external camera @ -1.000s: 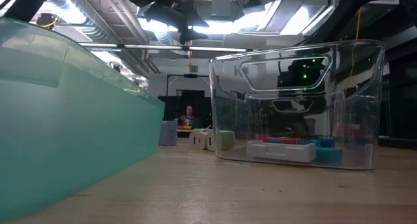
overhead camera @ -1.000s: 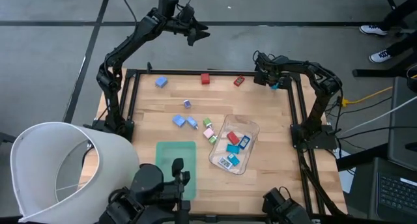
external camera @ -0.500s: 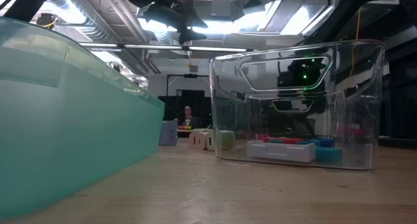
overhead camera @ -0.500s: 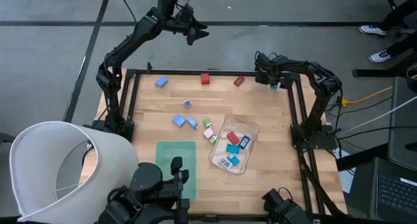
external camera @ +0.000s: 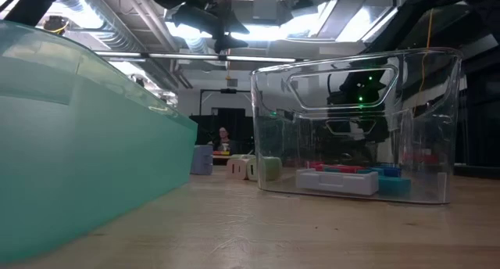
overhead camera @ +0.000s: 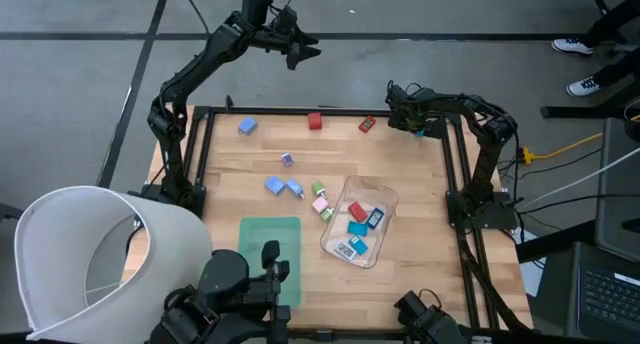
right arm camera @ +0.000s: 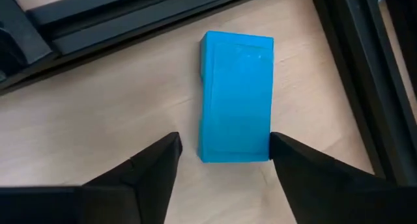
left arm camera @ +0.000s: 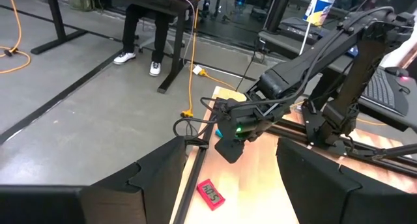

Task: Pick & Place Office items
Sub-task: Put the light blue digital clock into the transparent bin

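Note:
At the table's far right corner my right gripper (overhead camera: 417, 127) points steeply down, open, its fingers on either side of a blue block (right arm camera: 236, 97) that lies flat on the wood. High beyond the far edge my left gripper (overhead camera: 304, 52) hangs open with nothing in it. Loose office items lie on the table: a blue one (overhead camera: 247, 126), a red one (overhead camera: 315, 120), a flat red labelled one (overhead camera: 367, 124), and a cluster (overhead camera: 300, 189) mid-table. The clear tray (overhead camera: 382, 197) holds several pieces. A green bin stands near the front. My right gripper comes at the blue block from above, fingers across its width near one short end. One finger (right arm camera: 290, 162) stands right at the block's long side (right arm camera: 266, 129); I cannot tell whether it touches. The other finger (right arm camera: 153, 165) stands apart from it.
A black frame rail (right arm camera: 352, 68) runs close beside the blue block along the table's right edge. A big white shade (overhead camera: 100, 254) covers the near left corner. A person's legs (left arm camera: 156, 28) show in the room beyond.
My right gripper has dipped slightly and turned a little over the far right corner.

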{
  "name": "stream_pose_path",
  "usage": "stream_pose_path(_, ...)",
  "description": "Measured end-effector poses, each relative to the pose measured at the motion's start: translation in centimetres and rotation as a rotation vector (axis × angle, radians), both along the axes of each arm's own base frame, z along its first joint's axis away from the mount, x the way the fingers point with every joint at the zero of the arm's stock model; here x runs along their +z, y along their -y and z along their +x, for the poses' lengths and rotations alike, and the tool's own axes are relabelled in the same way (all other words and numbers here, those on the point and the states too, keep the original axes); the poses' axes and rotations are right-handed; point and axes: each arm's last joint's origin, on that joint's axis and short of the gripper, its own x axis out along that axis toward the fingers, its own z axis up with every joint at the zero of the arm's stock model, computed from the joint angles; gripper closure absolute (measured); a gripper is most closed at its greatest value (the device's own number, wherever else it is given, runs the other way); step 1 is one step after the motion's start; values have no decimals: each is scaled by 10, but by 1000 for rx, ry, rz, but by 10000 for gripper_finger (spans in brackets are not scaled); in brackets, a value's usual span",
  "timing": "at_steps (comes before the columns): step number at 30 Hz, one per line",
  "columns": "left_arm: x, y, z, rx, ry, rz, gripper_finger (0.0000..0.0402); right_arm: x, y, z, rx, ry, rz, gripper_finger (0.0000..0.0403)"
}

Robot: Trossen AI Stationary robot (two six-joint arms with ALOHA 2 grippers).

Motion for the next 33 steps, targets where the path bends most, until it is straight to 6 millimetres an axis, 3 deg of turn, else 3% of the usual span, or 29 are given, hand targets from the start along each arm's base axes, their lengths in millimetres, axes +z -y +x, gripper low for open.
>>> stream_pose_path(7, 0, -2, -3, 5, 0, 6, 162, 0, 0, 1, 1, 13, 7, 186)
stream_pose_path(16, 0, -5, -7, 15, 0, 5, 162, 0, 0, 1, 11, 10, 13, 276)
stream_pose_path(26, 0, -5, -7, 13, 2, 0, 162, -1, -1, 2, 28, 52, 48, 342)
stream_pose_path(33, 0, -5, -6, 12, 3, -3, 162, 4, -10, 9, 50, 130, 121, 338)
